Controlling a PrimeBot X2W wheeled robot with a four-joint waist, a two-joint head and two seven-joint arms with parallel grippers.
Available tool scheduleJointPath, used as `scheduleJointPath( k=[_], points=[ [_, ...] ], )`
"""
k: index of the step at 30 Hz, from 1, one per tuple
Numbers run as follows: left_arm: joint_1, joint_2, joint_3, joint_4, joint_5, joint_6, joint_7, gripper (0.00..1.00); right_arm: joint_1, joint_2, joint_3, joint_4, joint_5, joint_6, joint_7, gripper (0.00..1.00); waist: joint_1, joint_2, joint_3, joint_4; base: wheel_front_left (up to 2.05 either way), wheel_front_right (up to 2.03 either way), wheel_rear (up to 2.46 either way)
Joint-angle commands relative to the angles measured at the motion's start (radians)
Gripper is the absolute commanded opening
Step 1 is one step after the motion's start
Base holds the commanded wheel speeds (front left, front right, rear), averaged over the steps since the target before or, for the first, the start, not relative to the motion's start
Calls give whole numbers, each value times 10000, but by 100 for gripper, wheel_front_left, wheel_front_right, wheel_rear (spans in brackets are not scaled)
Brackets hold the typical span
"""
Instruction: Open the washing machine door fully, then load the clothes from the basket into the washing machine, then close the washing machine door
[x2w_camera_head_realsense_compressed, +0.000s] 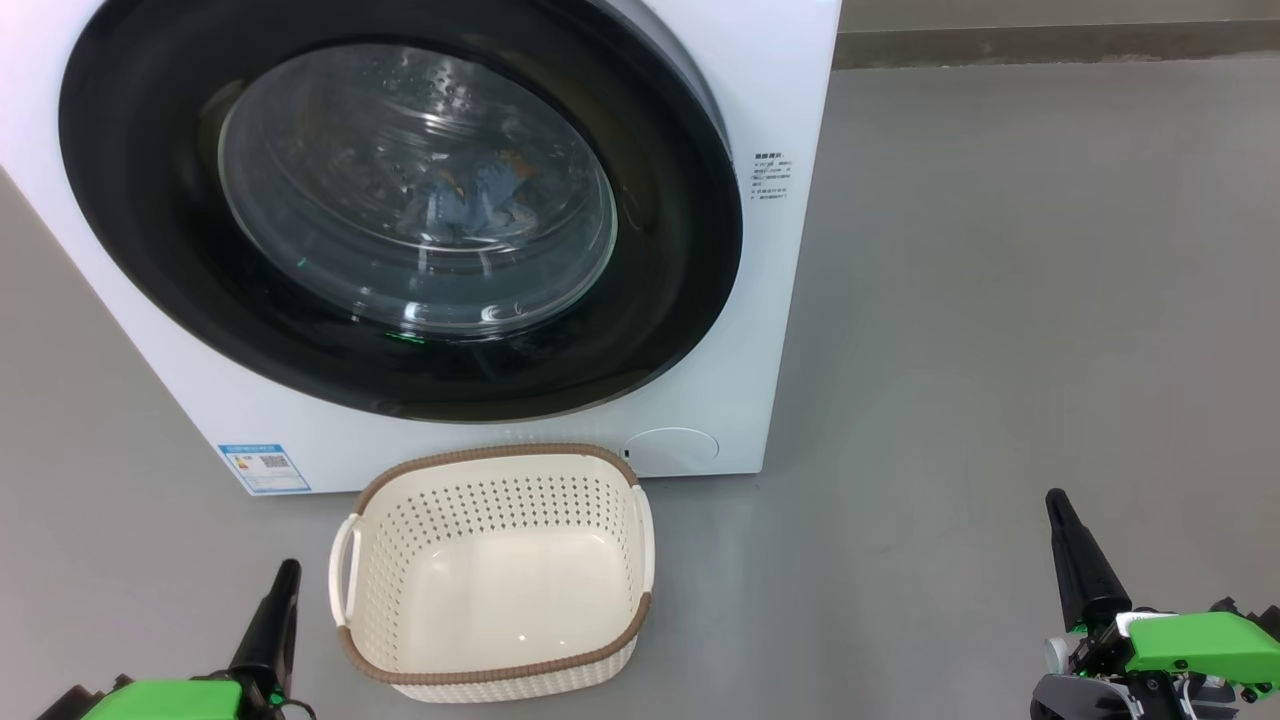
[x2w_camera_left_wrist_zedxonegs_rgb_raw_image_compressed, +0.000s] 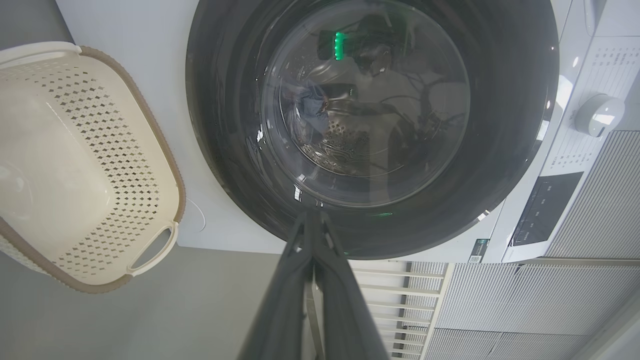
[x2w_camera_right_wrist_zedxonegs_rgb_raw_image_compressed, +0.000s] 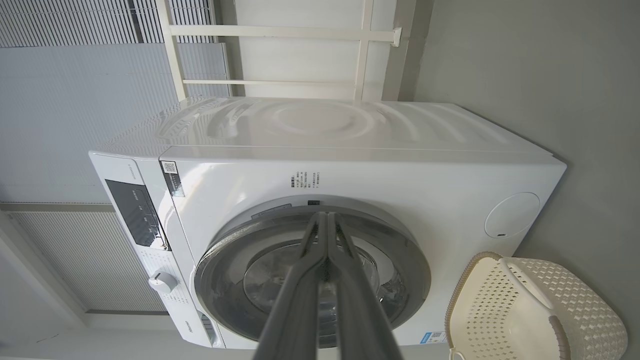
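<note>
The washing machine (x2w_camera_head_realsense_compressed: 785, 330) stands before me with the washing machine door (x2w_camera_head_realsense_compressed: 665, 300) shut flat against its front. Behind the glass lie the clothes (x2w_camera_head_realsense_compressed: 470, 195), a bluish bundle in the drum, which the left wrist view shows as blue cloth (x2w_camera_left_wrist_zedxonegs_rgb_raw_image_compressed: 310, 107). The basket (x2w_camera_head_realsense_compressed: 500, 455) sits on the floor right in front of the machine, its pale bottom bare. My left gripper (x2w_camera_head_realsense_compressed: 288, 570) is shut just left of the basket, pointing at the door (x2w_camera_left_wrist_zedxonegs_rgb_raw_image_compressed: 500, 150). My right gripper (x2w_camera_head_realsense_compressed: 1056, 502) is shut far to the right, apart from everything, aimed at the machine (x2w_camera_right_wrist_zedxonegs_rgb_raw_image_compressed: 400, 170).
Grey floor (x2w_camera_head_realsense_compressed: 1000, 300) stretches wide to the machine's right. A round cap (x2w_camera_head_realsense_compressed: 672, 448) and a blue label (x2w_camera_head_realsense_compressed: 264, 467) sit low on its front. The control panel (x2w_camera_right_wrist_zedxonegs_rgb_raw_image_compressed: 135, 212) and a knob (x2w_camera_left_wrist_zedxonegs_rgb_raw_image_compressed: 599, 114) are at its top. A white rack (x2w_camera_right_wrist_zedxonegs_rgb_raw_image_compressed: 280, 55) stands behind.
</note>
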Motion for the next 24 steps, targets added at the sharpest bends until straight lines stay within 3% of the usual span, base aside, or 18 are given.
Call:
scheduleJointPath(
  k=[1, 24],
  points=[
    [-416, 133, 352, -292, -70, -29, 58, 0, -105, -11, 215, -306, -20, 17, 76, 0, 0, 0, 0, 0, 0, 0, 0],
    [-417, 129, 357, -292, -65, -29, 62, 0, -106, -5, 206, -306, -27, 17, 83, 0, 0, 0, 0, 0, 0, 0, 0]
  ],
)
